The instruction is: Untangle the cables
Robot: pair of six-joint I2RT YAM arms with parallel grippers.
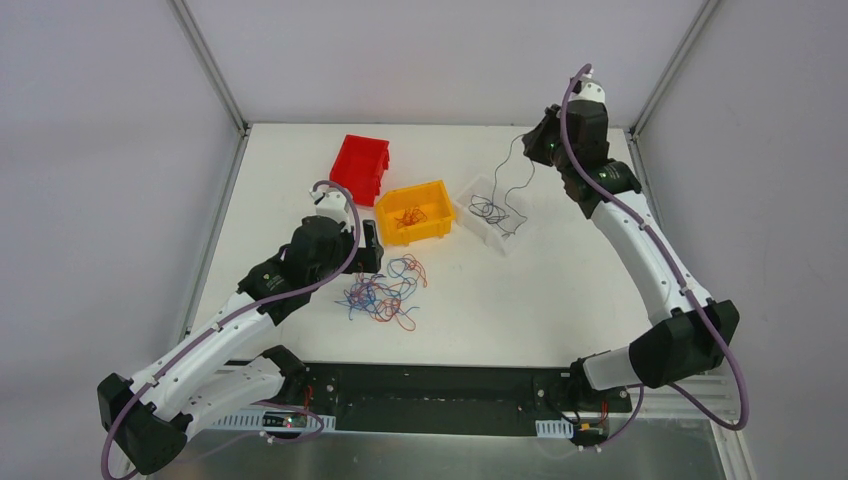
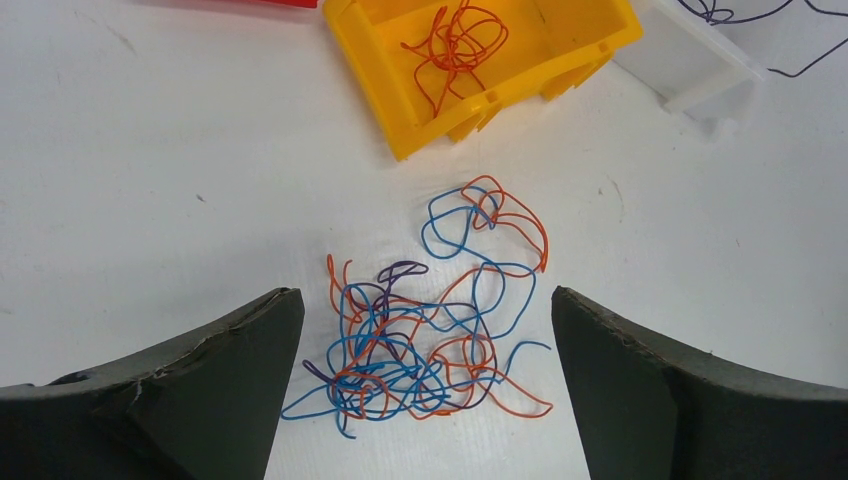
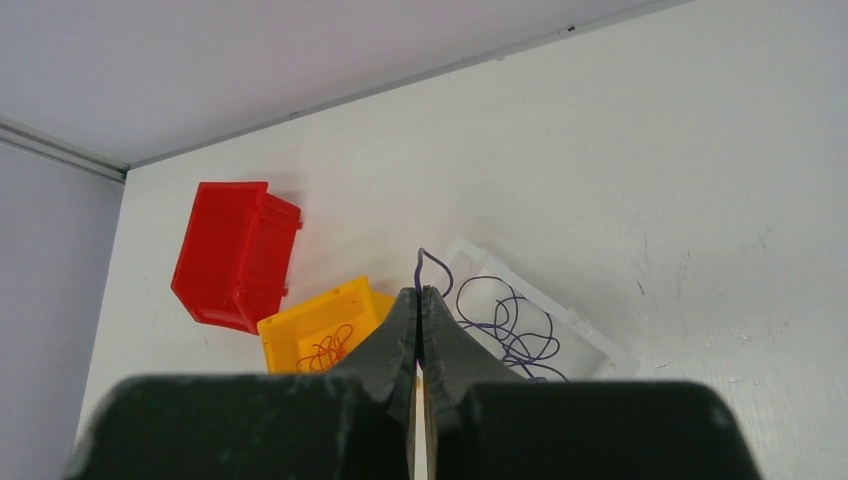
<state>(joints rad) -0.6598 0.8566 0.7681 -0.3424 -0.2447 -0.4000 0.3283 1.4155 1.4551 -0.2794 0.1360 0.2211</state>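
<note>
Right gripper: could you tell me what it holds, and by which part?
The right gripper pinches a thin purple cable near its top; the rest trails into the white bin.

No text, label or number can be read anywhere (not even on the red bin or yellow bin).

red bin, yellow bin, white bin
</note>
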